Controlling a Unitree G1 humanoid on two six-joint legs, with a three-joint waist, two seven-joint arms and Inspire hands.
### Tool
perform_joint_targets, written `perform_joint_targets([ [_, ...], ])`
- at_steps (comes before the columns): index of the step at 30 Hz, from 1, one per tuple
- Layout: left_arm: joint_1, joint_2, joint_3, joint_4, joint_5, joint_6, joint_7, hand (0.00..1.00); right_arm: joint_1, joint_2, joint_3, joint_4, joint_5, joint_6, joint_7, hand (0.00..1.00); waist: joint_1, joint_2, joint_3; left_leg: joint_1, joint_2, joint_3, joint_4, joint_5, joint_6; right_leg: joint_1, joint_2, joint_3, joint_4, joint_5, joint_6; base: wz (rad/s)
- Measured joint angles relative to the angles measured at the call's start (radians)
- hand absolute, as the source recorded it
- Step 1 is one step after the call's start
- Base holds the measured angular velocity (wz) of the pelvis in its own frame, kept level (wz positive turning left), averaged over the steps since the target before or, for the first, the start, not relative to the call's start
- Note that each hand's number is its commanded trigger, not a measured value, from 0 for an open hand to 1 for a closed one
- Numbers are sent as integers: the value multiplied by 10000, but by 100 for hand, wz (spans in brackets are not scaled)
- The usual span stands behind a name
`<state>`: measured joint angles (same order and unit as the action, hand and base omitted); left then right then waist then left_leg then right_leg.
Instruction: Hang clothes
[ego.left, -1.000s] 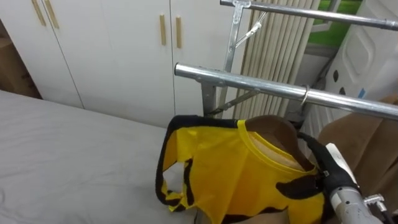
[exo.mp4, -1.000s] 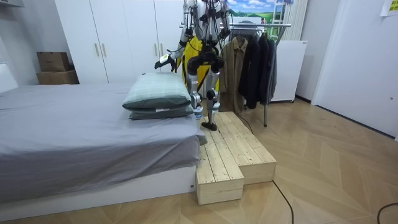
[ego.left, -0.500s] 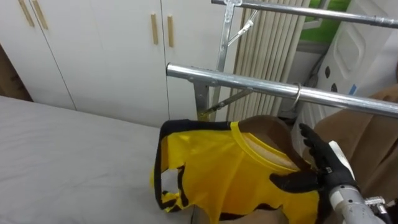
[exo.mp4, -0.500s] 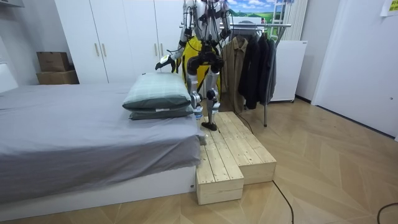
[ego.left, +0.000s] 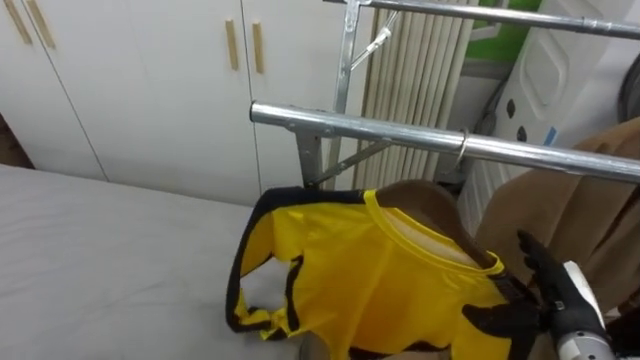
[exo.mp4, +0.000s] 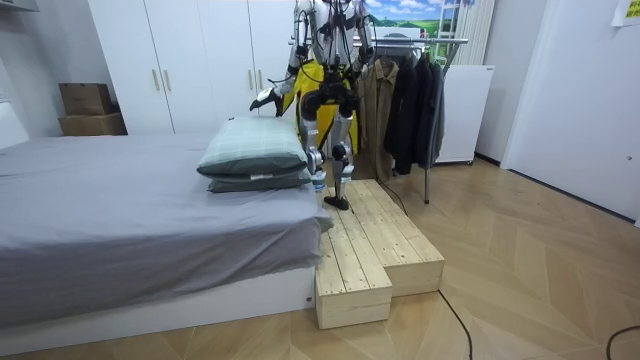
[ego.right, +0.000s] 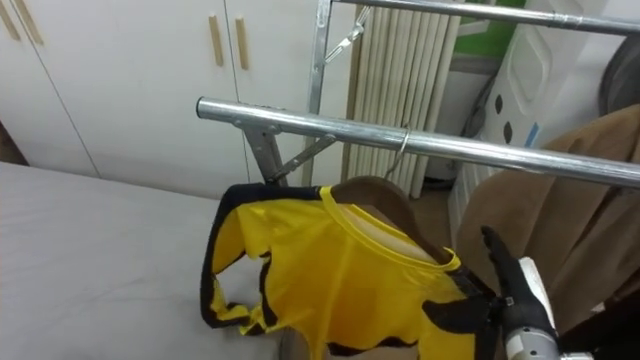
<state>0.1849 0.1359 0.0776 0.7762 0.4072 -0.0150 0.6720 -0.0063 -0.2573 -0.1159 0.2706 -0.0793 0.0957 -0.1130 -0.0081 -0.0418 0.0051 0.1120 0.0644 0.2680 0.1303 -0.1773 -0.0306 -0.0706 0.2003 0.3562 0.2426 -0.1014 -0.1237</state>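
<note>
Hovering by yellow shirt (ego.left: 370, 272) — right hand (ego.left: 548, 300), wrist cropped

The shirt (ego.left: 380, 285) hangs under the rail (ego.left: 380, 127), bed (ego.left: 90, 260) to its left, coat (ego.left: 570, 215) to its right. A wardrobe (ego.left: 130, 90) stands behind the bed.

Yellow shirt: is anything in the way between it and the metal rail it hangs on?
Nothing visible. The hanger hook of the yellow shirt already sits over the metal rail; the right robot hand is open by its shoulder, and a brown coat hangs beside it.
</note>
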Motion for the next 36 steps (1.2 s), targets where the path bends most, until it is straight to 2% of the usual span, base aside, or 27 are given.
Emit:
perform_joint_targets([
  [7, 447, 2, 3, 24, 3, 0, 2, 0, 1050, 0, -266, -4, 358, -78, -268, 0, -142, 123, -91, 181, 9, 7, -9, -1, 0, 201, -3, -12, -38, 7, -38, -1],
  [15, 534, 2, 252, -87, -27, -5, -11, 0, 1792, -28, -369, 515, 1451, -119, -267, 0, -327, 198, -52, 182, 14, -45, -2, -2, 0, 210, 15, 37, -29, -20, 10, 0],
  [17, 569, 43, 290, -37, -41, -172, -17, 0, 1879, 43, -385, 1334, 1728, -511, -256, 0, -439, 198, -39, 260, 15, -42, -3, -3, 1, 298, 15, 49, -59, -43, 48, 0],
  [19, 652, 43, 289, 88, -35, -377, -22, 0, 2033, 168, -398, 1953, 1852, -555, -184, 0, -447, 170, -12, 321, 13, -22, -17, -4, 1, 344, 27, 121, -55, -94, 113, -9],
  [24, 681, 53, 271, 802, -85, -513, -203, 0, 2564, 620, -316, 3236, 2458, -583, 106, 0, -486, 263, -50, 183, 12, 39, -24, -11, 7, 166, 72, 262, -22, -77, 129, -9],
  [26, 698, 63, 232, 1108, -349, -723, -497, 0, 2649, 722, -217, 4047, 2956, -775, 503, 0, -563, 257, -37, 193, 11, 38, -25, -11, 8, 181, 77, 282, -23, -72, 124, 0],
  [29, 765, 90, 166, 1308, -996, -818, -1055, 0, 2623, 876, -177, 5281, 3377, -1030, 938, 0, -651, 249, -44, 225, 12, 25, -30, -12, 9, 215, 78, 296, -48, -68, 120, 0],
  [33, 781, 101, 164, 1885, -1224, -1118, -1703, 0, 2731, 982, -115, 6433, 3726, -1117, 1421, 0, -665, 322, -49, 237, 16, 58, -47, -13, 10, 217, 86, 319, -79, -42, 99, 0],
  [36, 529, 136, 189, 2404, -1322, -1285, -2139, 0, 2684, 1077, -120, 7432, 3731, -1203, 1802, 0, -678, 422, -79, 198, 34, 23, -52, -21, 23, 223, 86, 331, -181, 7, 145, 0],
])
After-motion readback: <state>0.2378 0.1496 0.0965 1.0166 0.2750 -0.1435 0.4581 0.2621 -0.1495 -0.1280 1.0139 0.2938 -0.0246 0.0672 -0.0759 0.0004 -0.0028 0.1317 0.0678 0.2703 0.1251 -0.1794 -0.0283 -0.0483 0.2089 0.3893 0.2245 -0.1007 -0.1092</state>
